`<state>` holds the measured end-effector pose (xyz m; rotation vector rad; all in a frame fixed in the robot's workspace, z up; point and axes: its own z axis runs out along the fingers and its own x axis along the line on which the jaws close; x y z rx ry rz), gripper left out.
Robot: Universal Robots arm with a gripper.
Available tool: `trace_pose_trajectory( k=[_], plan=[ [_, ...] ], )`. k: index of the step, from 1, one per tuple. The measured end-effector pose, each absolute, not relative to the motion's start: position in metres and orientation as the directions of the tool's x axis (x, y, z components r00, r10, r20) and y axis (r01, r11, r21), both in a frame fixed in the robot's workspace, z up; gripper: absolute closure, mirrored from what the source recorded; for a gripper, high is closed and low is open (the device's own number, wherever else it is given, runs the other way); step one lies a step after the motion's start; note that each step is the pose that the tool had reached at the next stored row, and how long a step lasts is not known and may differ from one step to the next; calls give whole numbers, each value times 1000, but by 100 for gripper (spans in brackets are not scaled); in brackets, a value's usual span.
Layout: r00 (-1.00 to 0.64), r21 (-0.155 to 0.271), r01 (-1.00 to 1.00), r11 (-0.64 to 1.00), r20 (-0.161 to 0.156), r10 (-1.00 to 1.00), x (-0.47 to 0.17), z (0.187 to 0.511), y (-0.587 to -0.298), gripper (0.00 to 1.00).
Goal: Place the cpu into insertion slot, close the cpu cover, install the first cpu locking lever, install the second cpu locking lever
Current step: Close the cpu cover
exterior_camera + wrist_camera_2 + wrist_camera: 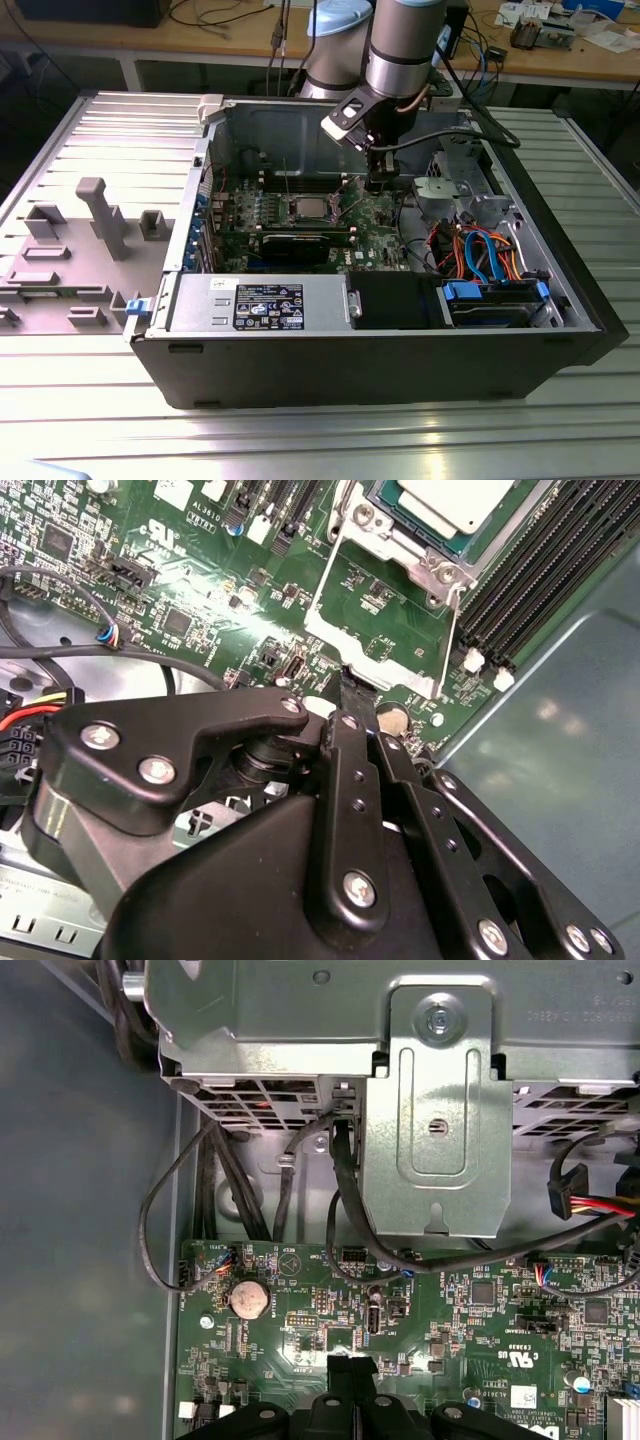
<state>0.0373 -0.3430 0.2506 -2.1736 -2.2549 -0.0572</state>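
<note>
One gripper (358, 687), fingers pressed together, hangs low over the green board (320, 1295) inside the open computer case (400, 370), with free room around its tip. Right at the tip, the cpu cover (380, 655) stands tilted up, open. Past it, the cpu (455, 502) lies flat in the insertion slot (405, 552), silver side up.

The cpu (307, 208) sits in the insertion slot (410, 552) at the middle of the circuit board (375, 215), inside the computer case (400, 370). The cpu cover (350, 642) lies swung open beside the slot (on the gripper's (379, 184) side). Memory slots (560, 560) flank the slot. A power-supply box (255, 303) lines the case's near edge.
</note>
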Motion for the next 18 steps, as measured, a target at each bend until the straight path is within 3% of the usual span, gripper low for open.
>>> trace_pose_trajectory(
  k=[18],
  plan=[
    [-37, 20, 999, 37, 32, 999, 30, 251, -343, 89]
  ],
)
